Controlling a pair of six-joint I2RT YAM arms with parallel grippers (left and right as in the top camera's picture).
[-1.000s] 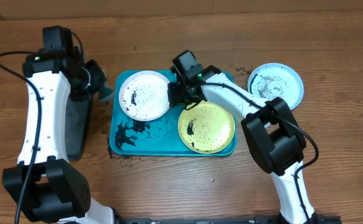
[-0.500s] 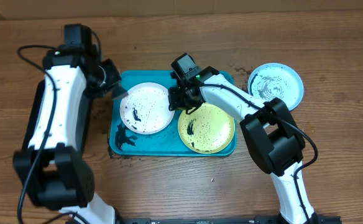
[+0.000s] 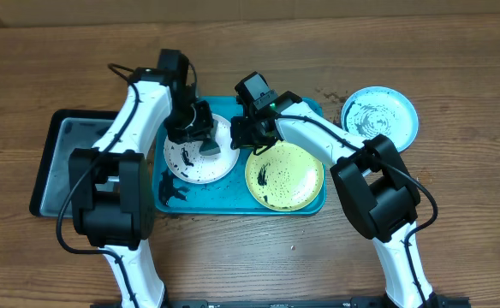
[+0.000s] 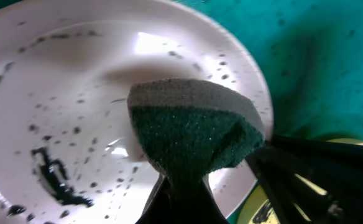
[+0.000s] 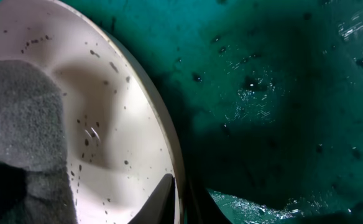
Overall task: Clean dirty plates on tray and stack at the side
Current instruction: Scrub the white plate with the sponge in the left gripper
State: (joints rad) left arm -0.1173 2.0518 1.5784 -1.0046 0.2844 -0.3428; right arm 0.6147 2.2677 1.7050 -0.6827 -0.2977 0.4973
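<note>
On the turquoise tray [image 3: 224,197] lie a speckled white plate [image 3: 186,158] at the left and a smeared yellow-green plate [image 3: 284,175] at the right. A light blue plate [image 3: 379,115] sits on the table to the tray's right. My left gripper [image 3: 204,135] is shut on a green sponge [image 3: 212,148] that rests over the white plate's right part. In the left wrist view the sponge [image 4: 194,130] covers part of the plate [image 4: 69,106]. My right gripper [image 3: 241,133] is shut on the white plate's right rim [image 5: 169,143], one finger [image 5: 163,196] inside the rim.
A black tray with a grey inside [image 3: 70,162] lies on the table left of the turquoise tray. Dark smears [image 3: 173,186] mark the turquoise tray's front left corner. Both arms crowd the tray's back middle.
My left arm swung right from over the black tray, carrying the sponge onto the white plate. My right gripper closed on the plate's rim, and the plate slid slightly toward the tray's front.
</note>
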